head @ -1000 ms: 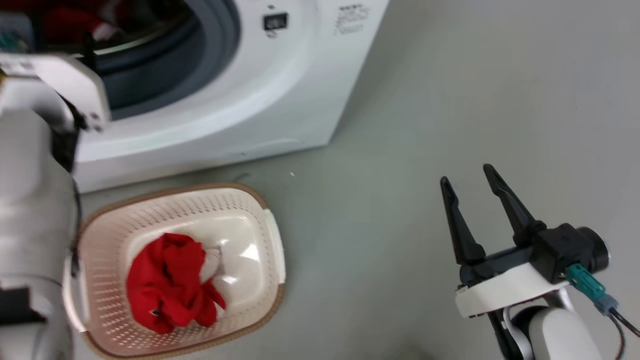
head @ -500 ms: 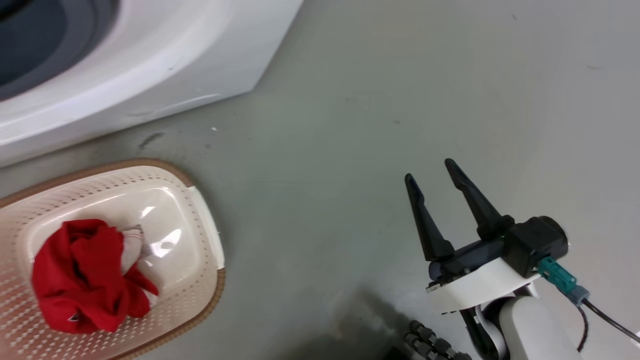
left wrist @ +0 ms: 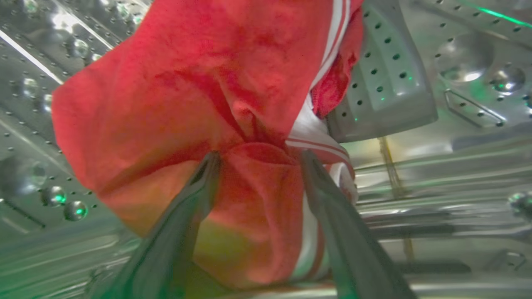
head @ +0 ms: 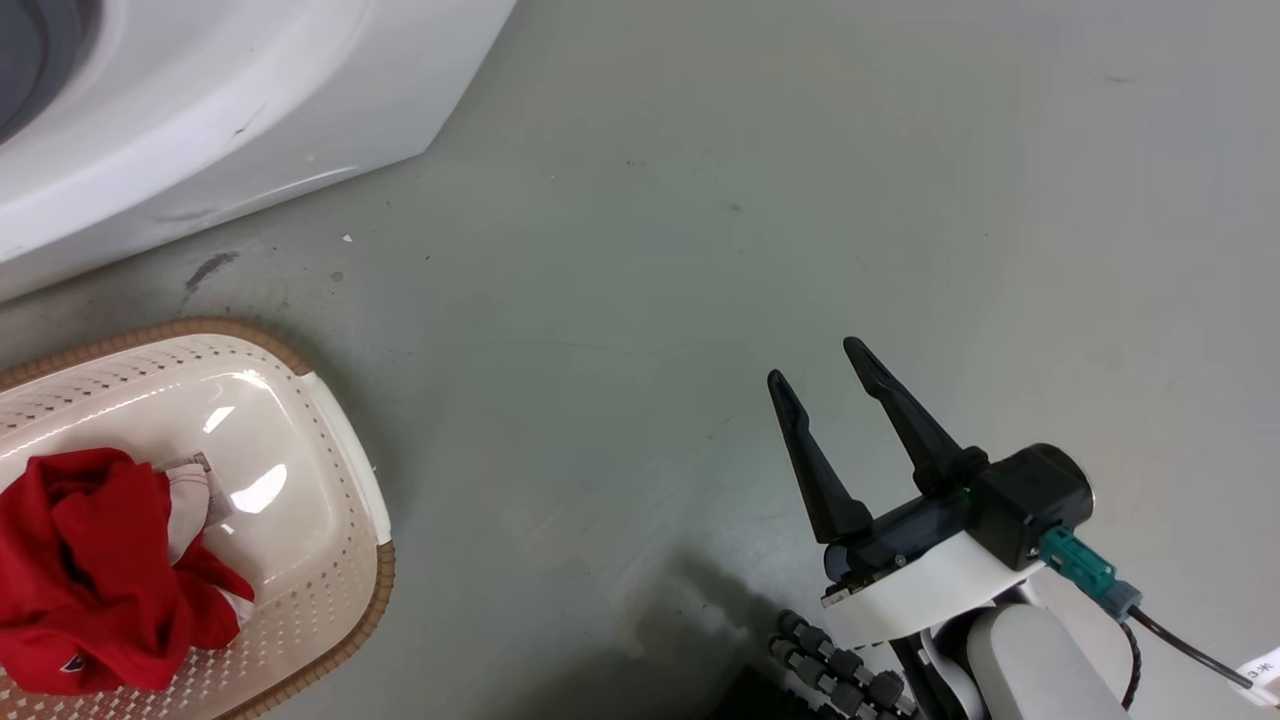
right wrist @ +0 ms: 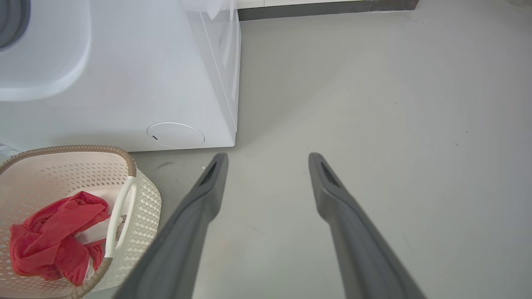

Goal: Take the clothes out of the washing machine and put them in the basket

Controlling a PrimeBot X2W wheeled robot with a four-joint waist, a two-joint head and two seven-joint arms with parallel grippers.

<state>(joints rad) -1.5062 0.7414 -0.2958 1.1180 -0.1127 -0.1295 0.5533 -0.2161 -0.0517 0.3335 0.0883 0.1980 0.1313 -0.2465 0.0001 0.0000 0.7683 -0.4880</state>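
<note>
Inside the washing machine's perforated steel drum [left wrist: 469,120], a red garment [left wrist: 174,95] with white striped trim lies bunched. My left gripper [left wrist: 257,155] is open, its two fingers straddling a fold of that fabric. Another red garment [head: 90,570] lies in the cream basket [head: 345,630], which stands on the floor in front of the white washing machine [head: 200,120]. My right gripper [head: 813,362] hovers open over bare floor, well to the right of the basket, with nothing between its fingers. The right wrist view shows the right gripper [right wrist: 266,158], the basket [right wrist: 66,148] and its garment [right wrist: 54,241].
A raised steel paddle [left wrist: 386,83] of the drum sits just right of the garment. Grey floor [head: 800,200] spreads to the right of the washing machine [right wrist: 124,83]. A dark baseboard [right wrist: 324,12] runs along the far wall.
The head camera has swung right, so the machine and basket slid toward the picture's left edge and the left arm left the head view. The right gripper stays open.
</note>
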